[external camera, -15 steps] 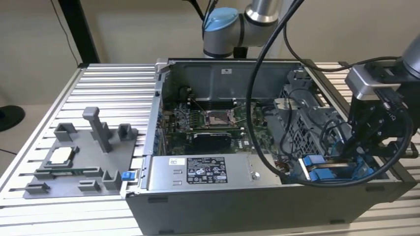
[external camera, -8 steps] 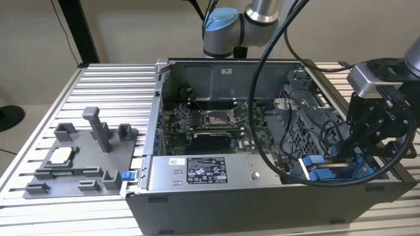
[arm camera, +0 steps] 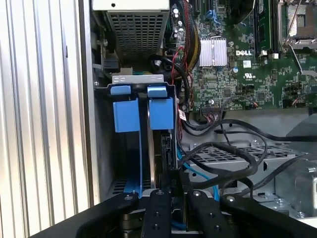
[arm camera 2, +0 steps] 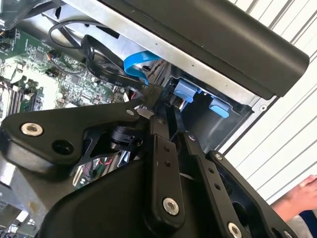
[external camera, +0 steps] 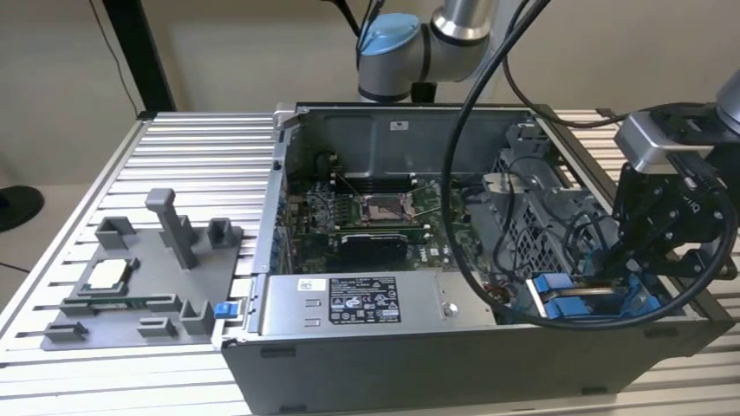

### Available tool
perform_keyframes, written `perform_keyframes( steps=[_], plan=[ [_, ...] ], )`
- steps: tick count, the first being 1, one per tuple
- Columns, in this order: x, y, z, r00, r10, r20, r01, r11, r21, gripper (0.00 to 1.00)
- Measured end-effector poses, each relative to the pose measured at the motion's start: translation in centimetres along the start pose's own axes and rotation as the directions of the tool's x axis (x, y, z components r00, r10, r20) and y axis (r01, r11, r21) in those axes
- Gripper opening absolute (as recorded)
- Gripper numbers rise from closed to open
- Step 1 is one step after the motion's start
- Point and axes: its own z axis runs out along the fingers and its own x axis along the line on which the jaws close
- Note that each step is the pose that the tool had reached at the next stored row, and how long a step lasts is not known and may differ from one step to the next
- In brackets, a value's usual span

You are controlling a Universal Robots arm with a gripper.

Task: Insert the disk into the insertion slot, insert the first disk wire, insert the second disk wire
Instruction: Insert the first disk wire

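Observation:
The disk (arm camera: 155, 157) stands on edge in its blue carrier (arm camera: 161, 113), down inside the insertion slot (arm camera: 106, 148) at the case corner on the exterior view's right (external camera: 567, 302). My gripper (arm camera: 174, 173) hangs right over the disk's end, its fingers (arm camera: 159, 203) drawn close together on a small dark plug. A light blue flat wire (arm camera 2: 138, 64) and a black wire (arm camera 2: 106, 74) both run to the fingertips of the gripper (arm camera 2: 154, 99). Which wire the plug belongs to is hidden. In the exterior view the gripper (external camera: 619, 276) dips into the case above the blue rails.
The grey power-supply box (external camera: 347, 303) lies along the case front. A perforated cage (arm camera: 136, 29) sits beyond the slot, with loose black cables (arm camera: 223, 148) beside it. A grey fixture (external camera: 139, 277) stands on the table at the exterior view's left. A person's hand (arm camera 2: 297, 198) shows outside the case.

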Motion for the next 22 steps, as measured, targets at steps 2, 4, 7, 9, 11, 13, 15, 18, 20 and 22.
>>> perform_keyframes(
  steps=[2, 4, 7, 9, 11, 13, 15, 18, 20, 22],
  plan=[
    [0.09, -0.01, -0.01, 1.0000, -0.004, -0.0002, 0.004, 1.0000, 0.0001, 0.00],
    [0.14, -0.02, -0.02, 0.9999, -0.010, -0.0005, 0.010, 0.9999, 0.0004, 0.00],
    [0.16, -0.01, -0.01, 0.9999, -0.017, -0.0002, 0.017, 0.9998, 0.0094, 0.00],
    [0.16, -0.02, 0.01, 0.9998, -0.019, 0.0004, 0.019, 0.9996, 0.0211, 0.00],
    [0.17, -0.02, 0.02, 0.9998, -0.020, 0.0007, 0.020, 0.9994, 0.0282, 0.00],
    [0.17, 0.03, 0.03, 0.9998, -0.020, 0.0007, 0.020, 0.9994, 0.0286, 0.00],
    [0.17, 0.10, 0.03, 0.9998, -0.020, 0.0008, 0.020, 0.9994, 0.0287, 0.00],
    [0.11, 0.17, 0.04, 0.9998, -0.020, 0.0008, 0.020, 0.9994, 0.0300, 0.00],
    [0.05, 0.21, 0.05, 0.9998, -0.020, 0.0009, 0.020, 0.9993, 0.0310, 0.00],
    [0.00, 0.26, 0.06, 0.9998, -0.020, 0.0010, 0.020, 0.9993, 0.0315, 0.00]
  ],
)
